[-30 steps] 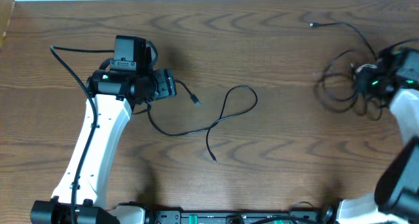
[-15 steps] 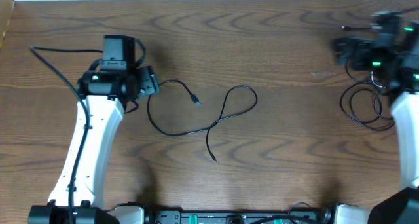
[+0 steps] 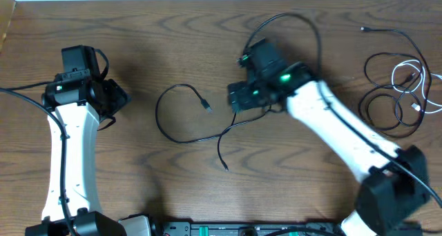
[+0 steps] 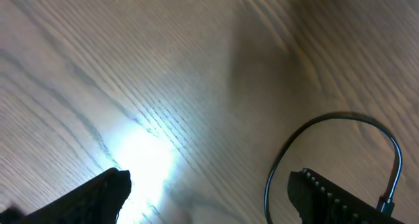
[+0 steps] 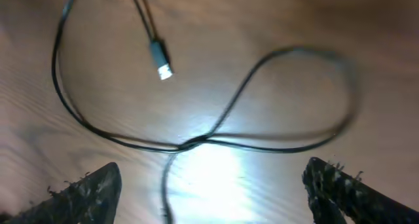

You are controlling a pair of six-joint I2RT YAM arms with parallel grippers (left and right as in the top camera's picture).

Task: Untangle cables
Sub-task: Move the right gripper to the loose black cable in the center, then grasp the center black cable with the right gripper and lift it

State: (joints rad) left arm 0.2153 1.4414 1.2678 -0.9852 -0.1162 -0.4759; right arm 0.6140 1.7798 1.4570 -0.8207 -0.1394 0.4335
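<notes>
The move ahead turns on where the lone black cable (image 3: 181, 140) crosses itself, and that crossing (image 5: 193, 143) lies almost straight under the right arm's fingers (image 5: 340, 188). In the right wrist view they stand wide apart and hold nothing. The crossing sits in the gap between them, a little left of its middle and just ahead of the tips. The cable lies flat on the desk (image 3: 138, 29) near its centre as a loose figure of eight, with its long axis running left to right. That puts it across the gap between the fingers rather than along it. One loop reaches left and bends back to a small plug (image 5: 160, 59). The other loop reaches right and is largely hidden under the right arm in the overhead view, and a short tail runs toward the near edge. The right arm is plainly the nearer one. The left arm's fingers (image 4: 334, 194), also spread wide and empty, hang well to the left. Only the left loop (image 4: 340, 116) shows in their view, off to their right. A grasp would probably go on one strand just beside the crossing rather than on the crossing itself, where both strands could be pinched together. The other cables (image 3: 390, 91), black cords and one white cord (image 3: 407, 74), lie heaped at the far right, close beside the right forearm and well apart from the left arm.
</notes>
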